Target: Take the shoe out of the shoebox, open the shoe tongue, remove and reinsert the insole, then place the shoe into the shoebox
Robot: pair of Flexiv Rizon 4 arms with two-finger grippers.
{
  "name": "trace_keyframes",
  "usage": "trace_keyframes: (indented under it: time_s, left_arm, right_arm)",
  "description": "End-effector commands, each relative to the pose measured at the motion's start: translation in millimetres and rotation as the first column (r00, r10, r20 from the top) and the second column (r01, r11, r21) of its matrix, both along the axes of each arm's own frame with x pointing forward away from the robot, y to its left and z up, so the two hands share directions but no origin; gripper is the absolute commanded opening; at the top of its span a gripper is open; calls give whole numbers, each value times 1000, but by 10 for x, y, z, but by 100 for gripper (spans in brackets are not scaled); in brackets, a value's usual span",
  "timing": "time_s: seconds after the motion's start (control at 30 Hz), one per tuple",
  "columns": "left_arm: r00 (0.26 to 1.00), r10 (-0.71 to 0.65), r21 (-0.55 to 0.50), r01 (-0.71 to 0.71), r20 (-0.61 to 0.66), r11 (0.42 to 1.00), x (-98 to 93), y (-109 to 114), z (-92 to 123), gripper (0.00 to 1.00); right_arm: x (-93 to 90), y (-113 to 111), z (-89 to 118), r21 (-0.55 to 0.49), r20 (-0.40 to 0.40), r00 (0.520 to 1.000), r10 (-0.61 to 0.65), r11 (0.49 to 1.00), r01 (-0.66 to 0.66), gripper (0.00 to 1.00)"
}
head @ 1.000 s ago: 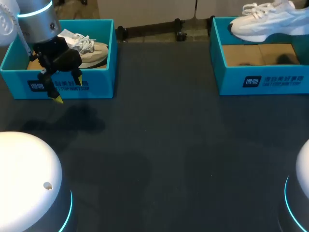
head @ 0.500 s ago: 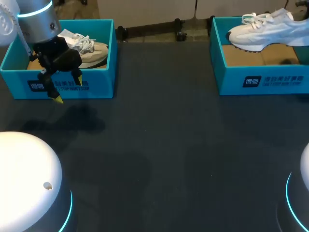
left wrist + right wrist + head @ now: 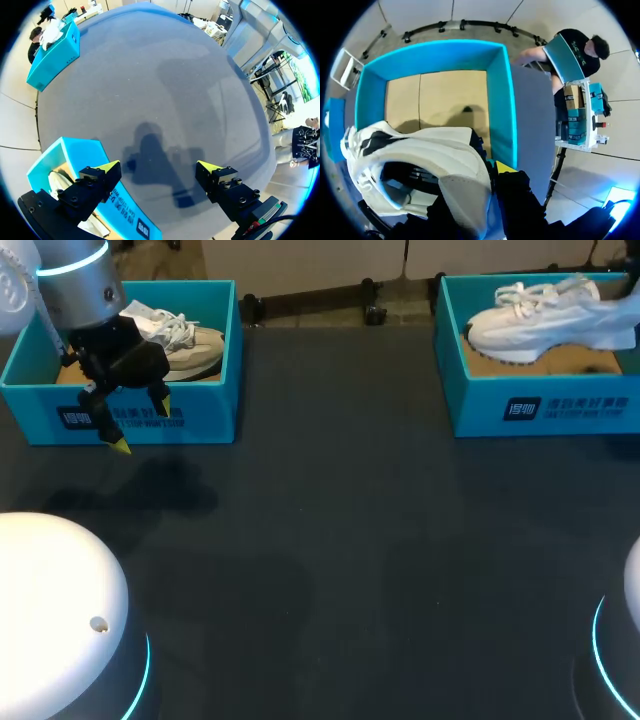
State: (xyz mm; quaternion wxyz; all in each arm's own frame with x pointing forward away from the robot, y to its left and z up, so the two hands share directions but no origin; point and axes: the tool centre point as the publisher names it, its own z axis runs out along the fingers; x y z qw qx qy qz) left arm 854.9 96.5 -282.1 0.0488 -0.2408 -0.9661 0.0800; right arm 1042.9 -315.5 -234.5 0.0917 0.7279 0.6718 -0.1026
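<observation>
A white shoe [image 3: 545, 320] hangs low inside the right blue shoebox [image 3: 540, 405], toe toward the middle of the table. In the right wrist view my right gripper [image 3: 492, 172] is shut on the heel collar of the white shoe [image 3: 435, 155], above the box's cardboard floor [image 3: 440, 97]. My left gripper [image 3: 128, 425] stands open in front of the left shoebox [image 3: 200, 415], nothing between its fingers. In the left wrist view the left gripper [image 3: 159, 167] looks out over bare table, with the left shoebox [image 3: 75, 152] beside one finger.
A beige shoe [image 3: 185, 340] lies in the left shoebox. The dark table [image 3: 330, 540] stretches between the two boxes. From the left wrist, the right shoebox [image 3: 55, 55] shows at the table's far side.
The white shoe has come down and a little toward the middle, from above the right box's rim to low inside it. The left arm has not moved.
</observation>
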Motion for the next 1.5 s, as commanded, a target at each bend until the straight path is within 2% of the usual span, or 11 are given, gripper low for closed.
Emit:
trace_keyframes:
  time_s: [0.03,0.37,0.9,1.27,1.5]
  left_arm:
    - [1000,-1,0,1,1,1000,-5,6,4,100]
    - [1000,-1,0,1,1,1000,-5,6,4,100]
    - [1000,-1,0,1,1,1000,-5,6,4,100]
    - [1000,-1,0,1,1,1000,-5,6,4,100]
    - [1000,-1,0,1,1,1000,-5,6,4,100]
  right_arm:
    - [-51,5,-112,-7,32,999,7,1000,-6,0]
    - [-167,-35,-300,11,45,999,-26,1000,25,0]
    - [-217,-170,-168,17,60,997,-53,999,52,0]
    - [-177,-217,-315,26,49,998,-47,999,46,0]
    - [-64,-190,-402,26,51,998,-37,999,36,0]
